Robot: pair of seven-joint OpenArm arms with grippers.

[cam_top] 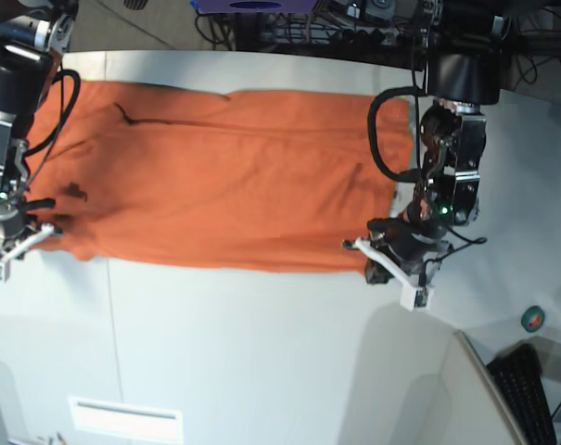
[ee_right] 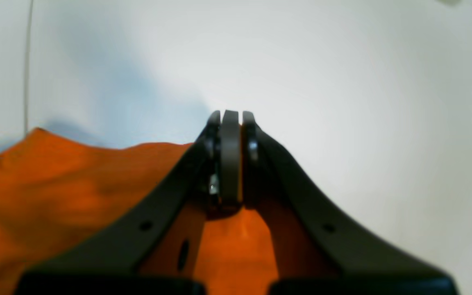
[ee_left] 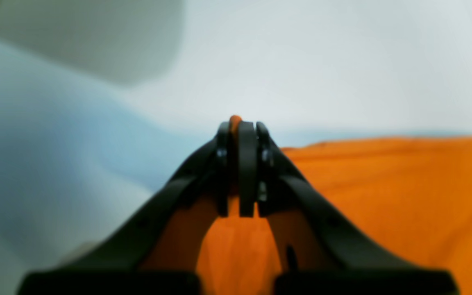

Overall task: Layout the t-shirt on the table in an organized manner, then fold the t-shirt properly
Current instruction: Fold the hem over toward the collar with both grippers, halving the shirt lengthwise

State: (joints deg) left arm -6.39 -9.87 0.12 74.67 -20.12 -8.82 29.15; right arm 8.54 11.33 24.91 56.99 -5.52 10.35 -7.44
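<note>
Orange t-shirt (cam_top: 215, 176) flat on table (cam_top: 261, 352) — ends pinched by left gripper (ee_left: 240, 123), right gripper (ee_right: 230, 112).

t-shirt (cam_top: 215, 176) corners: hidden under both arms
t-shirt, wrist views: cut off by frame edges
bench (ee_left: 342, 61): blurred

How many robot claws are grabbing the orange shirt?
2. The right gripper pinches the t-shirt at one end, at the base view's left; the left gripper pinches the other end, at that view's right.

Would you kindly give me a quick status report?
Left hand and right hand both shut on t-shirt. It lies stretched out on table. Nothing in the way.
</note>
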